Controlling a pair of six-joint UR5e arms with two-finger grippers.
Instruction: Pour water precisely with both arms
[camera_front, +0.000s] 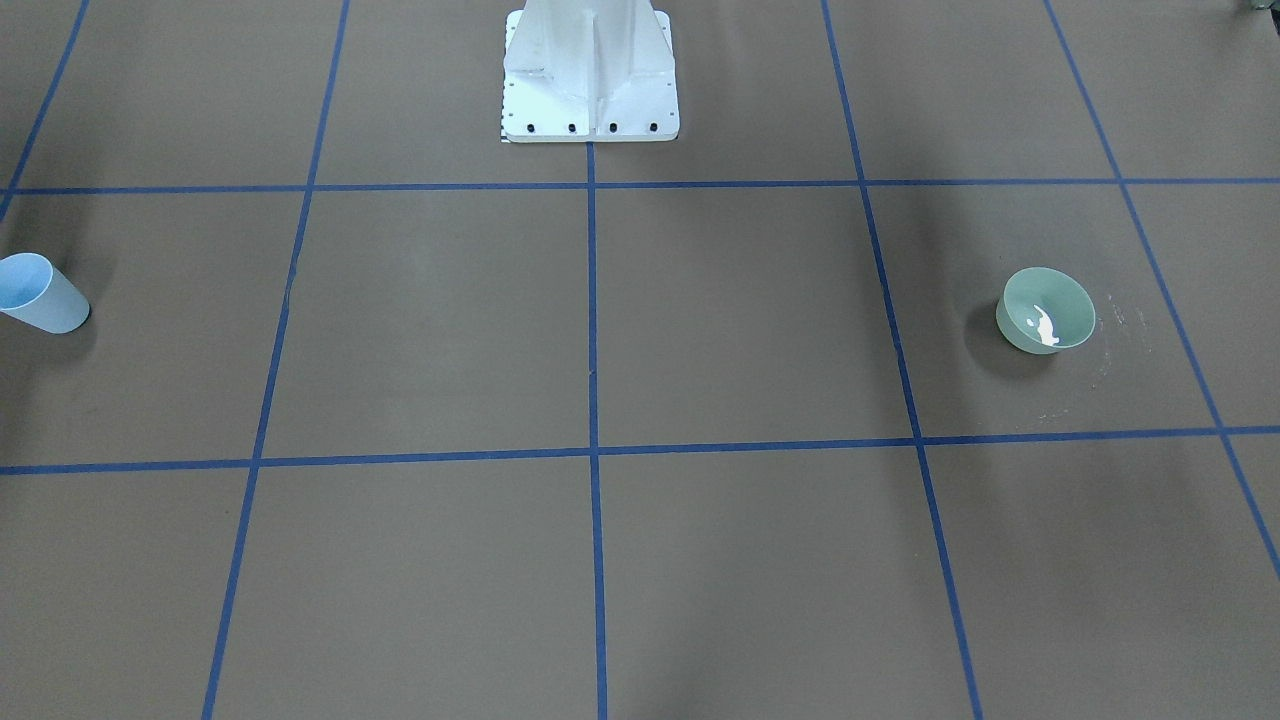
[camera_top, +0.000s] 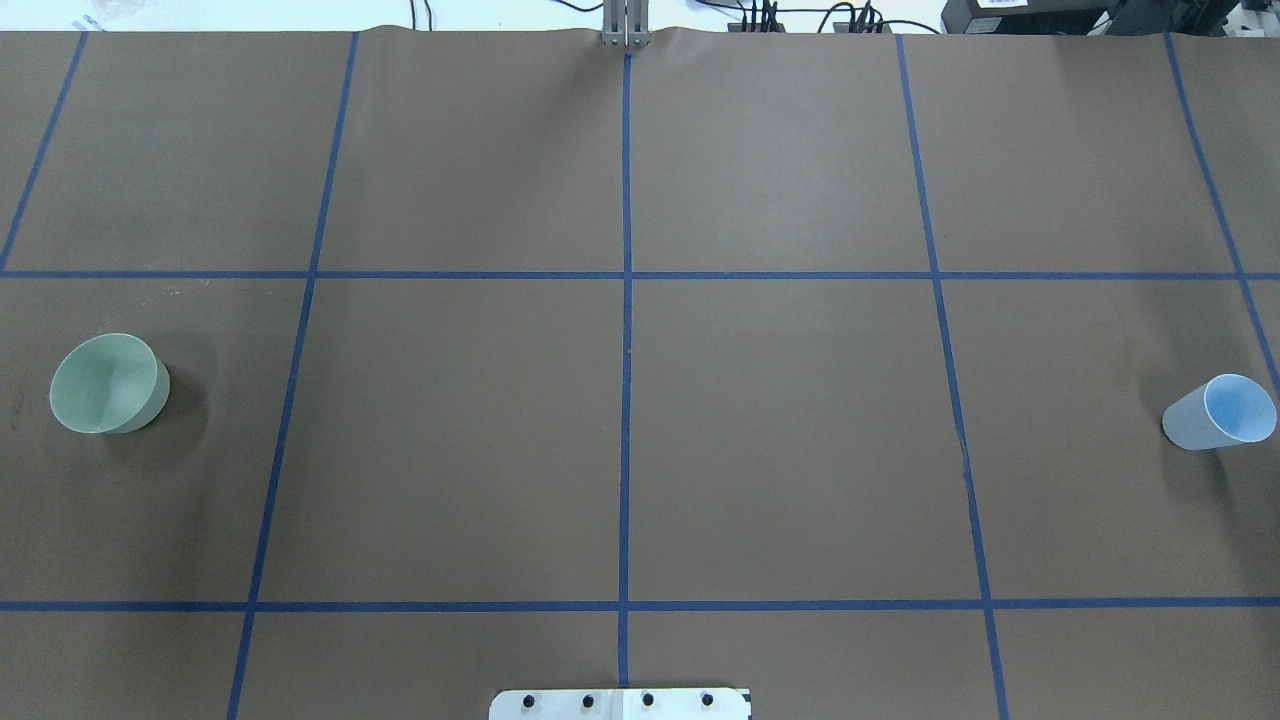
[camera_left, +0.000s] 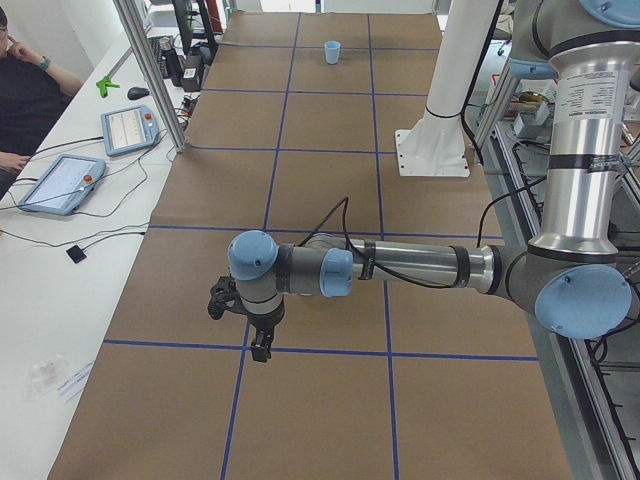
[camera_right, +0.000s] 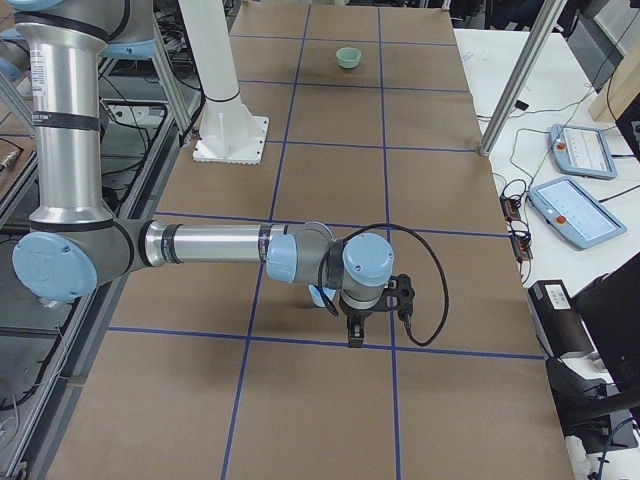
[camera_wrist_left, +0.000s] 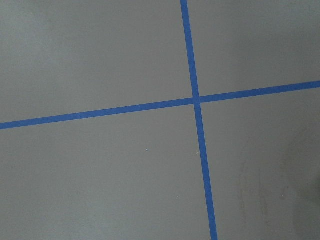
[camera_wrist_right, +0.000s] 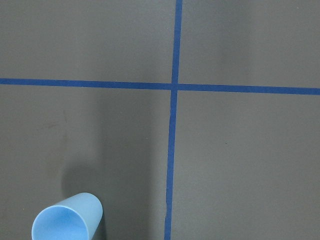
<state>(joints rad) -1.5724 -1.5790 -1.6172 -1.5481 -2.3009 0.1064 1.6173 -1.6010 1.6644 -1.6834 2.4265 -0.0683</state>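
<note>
Hanging over the table (camera_left: 320, 420) in the side views only, the left gripper (camera_left: 260, 352) and right gripper (camera_right: 355, 340) can't be read as open or closed. Only the front view shows the water (camera_front: 1045, 328), a white glint inside the green bowl (camera_front: 1065, 295); the blue cup (camera_front: 45, 293) stands far off, contents unclear.

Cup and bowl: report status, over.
Left gripper, right gripper: state unreadable. Blue cup upright on robot's right; green bowl on its left, white glint inside. No obstacle seen.
</note>
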